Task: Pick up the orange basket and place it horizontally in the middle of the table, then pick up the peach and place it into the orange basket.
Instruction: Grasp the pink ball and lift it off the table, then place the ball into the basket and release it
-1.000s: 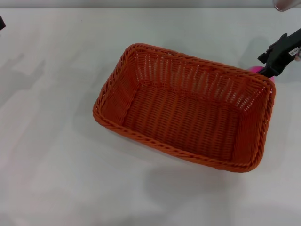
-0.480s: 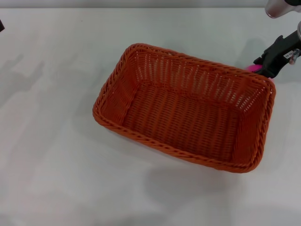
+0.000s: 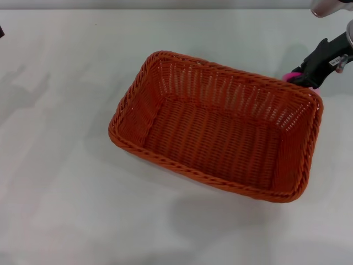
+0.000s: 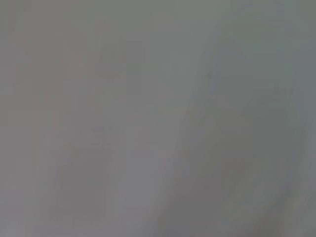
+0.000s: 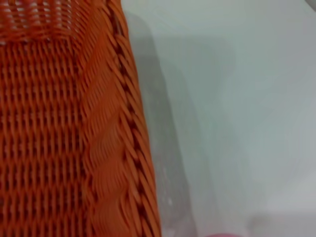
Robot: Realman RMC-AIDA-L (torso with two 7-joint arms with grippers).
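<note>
The orange basket [image 3: 218, 124] stands open side up in the middle of the table [image 3: 60, 176], lying slightly askew; nothing is inside it. Behind its far right corner my right gripper [image 3: 299, 77] is down close to the table. A magenta sliver of the peach [image 3: 290, 75] shows at its black fingers, so it looks shut on the fruit; the rest of the peach is hidden. The right wrist view shows the basket's braided rim [image 5: 131, 148] and a pink edge of the peach [image 5: 222, 235]. My left arm is parked off the far left edge.
White tabletop [image 5: 237, 98] runs all round the basket, with the widest stretches to the left and in front. The left wrist view shows only a blurred grey surface.
My right gripper has drawn slightly toward the basket's far right corner. The magenta patch of the peach moved left with it. The basket has not moved.
</note>
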